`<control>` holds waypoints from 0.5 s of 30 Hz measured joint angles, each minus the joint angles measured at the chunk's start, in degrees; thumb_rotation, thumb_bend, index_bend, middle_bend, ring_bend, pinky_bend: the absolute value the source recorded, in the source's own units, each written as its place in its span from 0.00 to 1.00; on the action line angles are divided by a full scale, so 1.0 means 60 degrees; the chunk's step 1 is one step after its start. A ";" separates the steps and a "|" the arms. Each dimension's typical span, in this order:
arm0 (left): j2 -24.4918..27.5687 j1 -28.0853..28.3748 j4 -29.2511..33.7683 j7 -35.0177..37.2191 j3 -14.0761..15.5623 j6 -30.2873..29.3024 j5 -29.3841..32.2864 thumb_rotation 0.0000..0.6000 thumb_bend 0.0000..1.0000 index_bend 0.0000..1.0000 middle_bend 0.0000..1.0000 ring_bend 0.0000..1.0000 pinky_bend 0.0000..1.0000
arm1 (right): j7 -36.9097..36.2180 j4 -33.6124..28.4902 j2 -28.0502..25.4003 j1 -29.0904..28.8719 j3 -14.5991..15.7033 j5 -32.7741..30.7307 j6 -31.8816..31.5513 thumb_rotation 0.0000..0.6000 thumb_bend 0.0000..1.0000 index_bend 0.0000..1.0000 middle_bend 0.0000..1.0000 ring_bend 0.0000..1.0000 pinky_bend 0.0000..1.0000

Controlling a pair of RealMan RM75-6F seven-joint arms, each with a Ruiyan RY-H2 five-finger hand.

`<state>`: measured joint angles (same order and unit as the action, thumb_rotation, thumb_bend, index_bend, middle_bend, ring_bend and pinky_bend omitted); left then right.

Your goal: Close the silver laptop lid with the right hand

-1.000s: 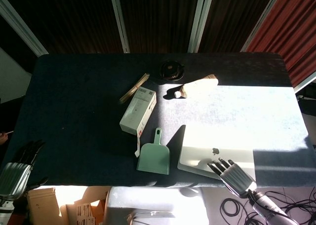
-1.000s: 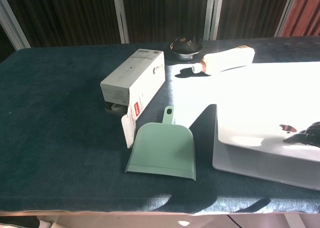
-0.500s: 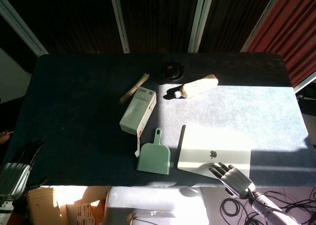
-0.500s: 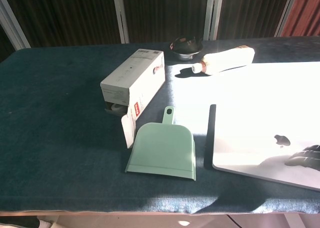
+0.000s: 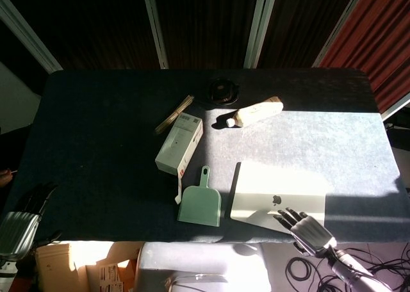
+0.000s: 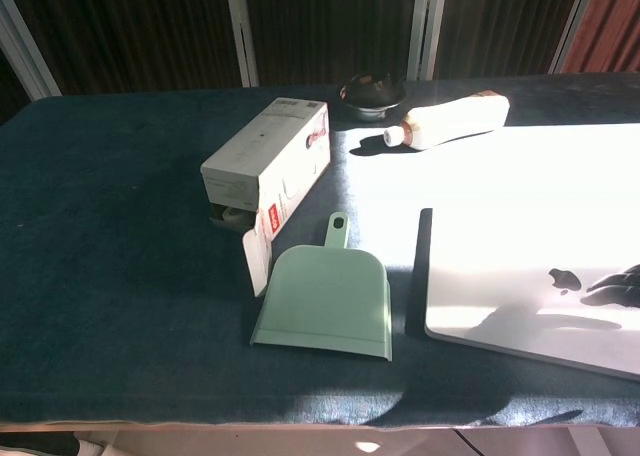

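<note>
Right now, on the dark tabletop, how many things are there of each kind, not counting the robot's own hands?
Laptop, silver, lid down: 1
Dustpan, green: 1
Carton box, white, end flap open: 1
Bottle, white, lying on its side: 1
Small dark round dish: 1
Bundle of thin sticks: 1
Total: 6

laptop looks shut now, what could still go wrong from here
1. The laptop lies near the table's front edge, and the right hand has its fingers over the lid; a drag toward the robot on withdrawal could slide it off.
2. The scoop sits just beside the laptop's side; a sideways shove might knock into it.
</note>
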<state>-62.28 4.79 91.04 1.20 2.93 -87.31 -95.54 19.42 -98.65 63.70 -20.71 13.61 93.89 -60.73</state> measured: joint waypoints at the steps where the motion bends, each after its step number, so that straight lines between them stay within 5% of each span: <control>1: 0.0000 0.0001 -0.0002 0.0002 0.0004 0.0001 -0.0011 1.00 0.03 0.00 0.05 0.03 0.13 | -0.0113 -0.0001 -0.0058 0.0083 -0.0015 0.0137 -0.0321 1.00 0.34 0.00 0.05 0.03 0.28; 8: -0.0018 0.0005 0.0001 -0.0034 0.0024 -0.0020 -0.0096 1.00 0.03 0.00 0.05 0.03 0.13 | -0.0944 0.0176 -0.0428 0.1117 -0.0383 0.0764 -0.3400 1.00 0.25 0.00 0.00 0.00 0.08; 15: -0.0032 0.0043 0.0003 -0.0080 0.0030 0.0062 -0.0109 1.00 0.03 0.00 0.05 0.03 0.13 | -0.1881 0.1042 -0.0154 0.2407 -0.1153 0.0048 -0.5227 1.00 0.25 0.00 0.00 0.00 0.04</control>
<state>-62.47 5.04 91.06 0.72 3.11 -86.94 -96.19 8.13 -92.39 62.77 -6.27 6.69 94.18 -92.09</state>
